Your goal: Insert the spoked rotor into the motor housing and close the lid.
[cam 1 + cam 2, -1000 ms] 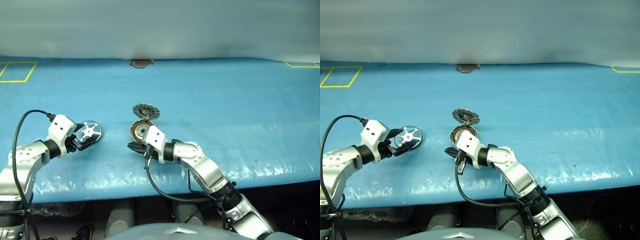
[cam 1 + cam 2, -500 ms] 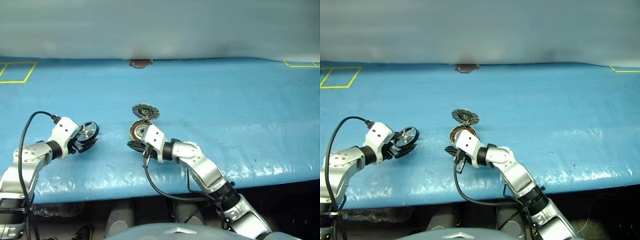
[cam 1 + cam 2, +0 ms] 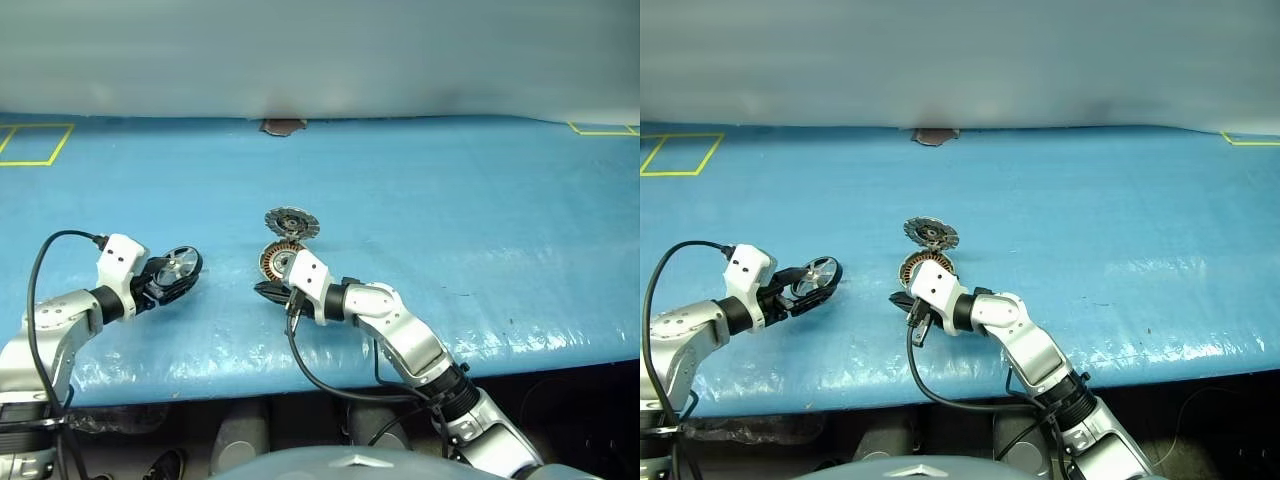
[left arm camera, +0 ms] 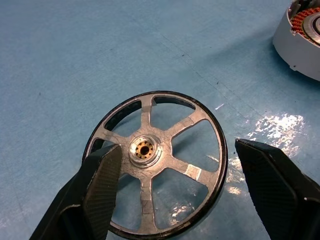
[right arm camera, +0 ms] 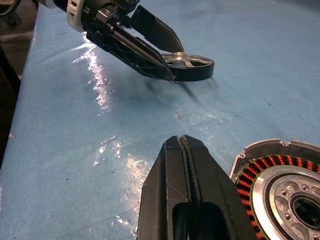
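The spoked rotor, a silvery wheel with a dark rim, lies on the blue table at the left. My left gripper is open around it. One finger overlaps the rim, and the other finger stands a little apart from it. The motor housing, with its copper windings, sits at the table's middle. Its lid lies open just beyond it. My right gripper is shut and empty, level beside the housing's near side.
Yellow tape squares mark the far left and far right of the blue table. A brown patch sits at the far edge. Black cables hang from both wrists over the near edge.
My left wrist has rolled. The rotor showed its spoked face more fully a second ago and now looks flatter, in nearly the same spot. The right arm has kept still.
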